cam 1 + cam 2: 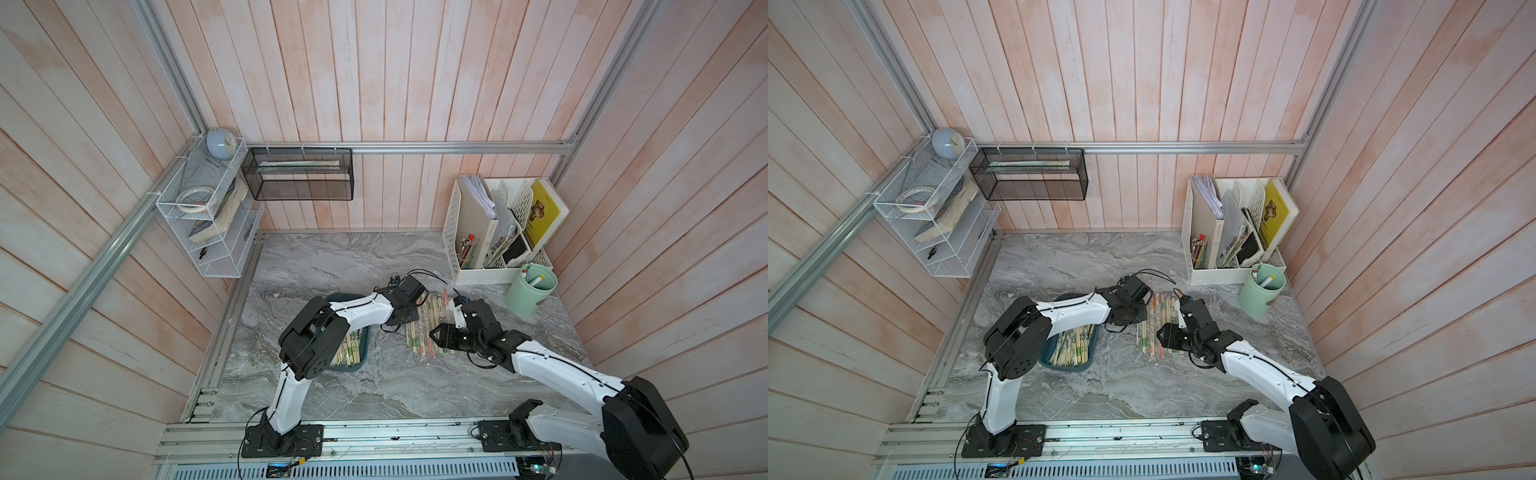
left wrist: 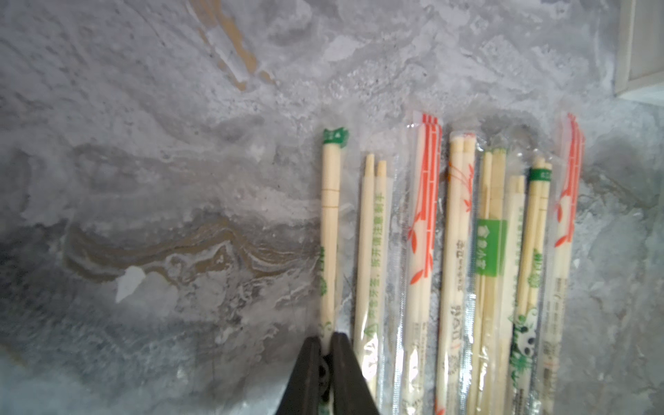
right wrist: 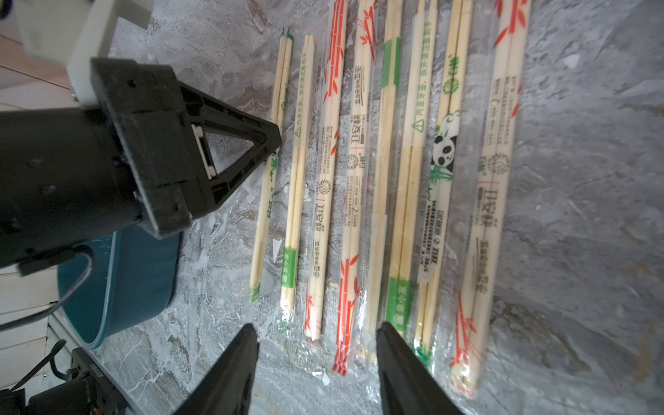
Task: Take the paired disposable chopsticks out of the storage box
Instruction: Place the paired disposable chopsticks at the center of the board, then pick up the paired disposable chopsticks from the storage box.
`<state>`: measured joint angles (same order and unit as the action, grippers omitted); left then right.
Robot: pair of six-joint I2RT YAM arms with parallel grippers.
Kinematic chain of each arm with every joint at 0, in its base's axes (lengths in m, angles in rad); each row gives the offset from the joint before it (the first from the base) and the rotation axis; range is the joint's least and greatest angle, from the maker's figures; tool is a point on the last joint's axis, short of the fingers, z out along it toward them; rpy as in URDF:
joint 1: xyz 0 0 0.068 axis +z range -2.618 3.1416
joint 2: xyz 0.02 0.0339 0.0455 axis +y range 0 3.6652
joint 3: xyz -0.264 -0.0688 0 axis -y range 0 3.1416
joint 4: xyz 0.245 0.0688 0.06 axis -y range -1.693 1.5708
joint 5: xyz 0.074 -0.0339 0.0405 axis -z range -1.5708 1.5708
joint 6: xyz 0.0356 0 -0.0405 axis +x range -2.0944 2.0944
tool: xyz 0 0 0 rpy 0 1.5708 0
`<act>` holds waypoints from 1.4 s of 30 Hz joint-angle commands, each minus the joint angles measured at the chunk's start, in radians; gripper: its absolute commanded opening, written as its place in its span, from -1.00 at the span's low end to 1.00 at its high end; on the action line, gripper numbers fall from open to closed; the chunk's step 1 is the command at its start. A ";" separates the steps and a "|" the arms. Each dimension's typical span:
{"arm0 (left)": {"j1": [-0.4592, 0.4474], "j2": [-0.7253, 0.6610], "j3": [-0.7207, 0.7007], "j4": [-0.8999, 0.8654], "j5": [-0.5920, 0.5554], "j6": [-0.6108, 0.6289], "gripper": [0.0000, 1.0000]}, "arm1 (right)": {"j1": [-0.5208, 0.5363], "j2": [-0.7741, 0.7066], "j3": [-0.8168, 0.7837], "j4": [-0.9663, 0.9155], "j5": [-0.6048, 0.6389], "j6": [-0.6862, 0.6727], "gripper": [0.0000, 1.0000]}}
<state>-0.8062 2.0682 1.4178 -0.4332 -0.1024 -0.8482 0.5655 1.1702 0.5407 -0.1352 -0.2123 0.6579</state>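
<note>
Left wrist view: left gripper [image 2: 325, 355] nearly closed around the outermost pair [image 2: 330, 215], can't tell if gripping. Row of paired disposable chopsticks [image 2: 456, 233] lies mid tabletop [image 1: 332, 395]; right gripper [image 3: 316, 359] spread, empty, above it. Near the left edge, the storage box [image 1: 1067, 369] sits under the left arm [image 1: 1071, 311], more pairs inside. Far-right corner: mint cup [image 1: 1258, 301].

— What lies on the marble table [image 2: 161, 161]?
— A row of paired disposable chopsticks [image 2: 456, 251], side by side in clear sleeves printed green or red. One sleeve carries a panda [image 2: 525, 339].
— And the left gripper [image 2: 325, 339]?
— Its two dark fingers [image 2: 310, 373] stand close on either side of the green-capped pair [image 2: 330, 215] at the end of the row. Whether they pinch it, I cannot tell.
— Anything else?
— A white corner [image 2: 639, 54] at the edge of view, too blurred to name.
</note>
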 commanded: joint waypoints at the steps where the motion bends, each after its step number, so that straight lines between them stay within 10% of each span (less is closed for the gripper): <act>1: -0.006 0.004 -0.003 0.005 -0.013 0.011 -0.47 | -0.006 -0.001 0.001 -0.020 -0.012 -0.004 0.12; 14: 0.020 -0.143 -0.051 0.007 -0.064 0.053 0.15 | -0.006 -0.009 0.012 -0.012 -0.038 0.000 0.21; 42: 0.333 -0.658 -0.553 0.013 -0.011 0.156 0.51 | 0.178 0.282 0.295 0.026 -0.026 0.016 0.63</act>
<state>-0.4782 1.4269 0.9020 -0.4191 -0.1371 -0.6926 0.7284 1.4242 0.8024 -0.1184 -0.2382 0.6659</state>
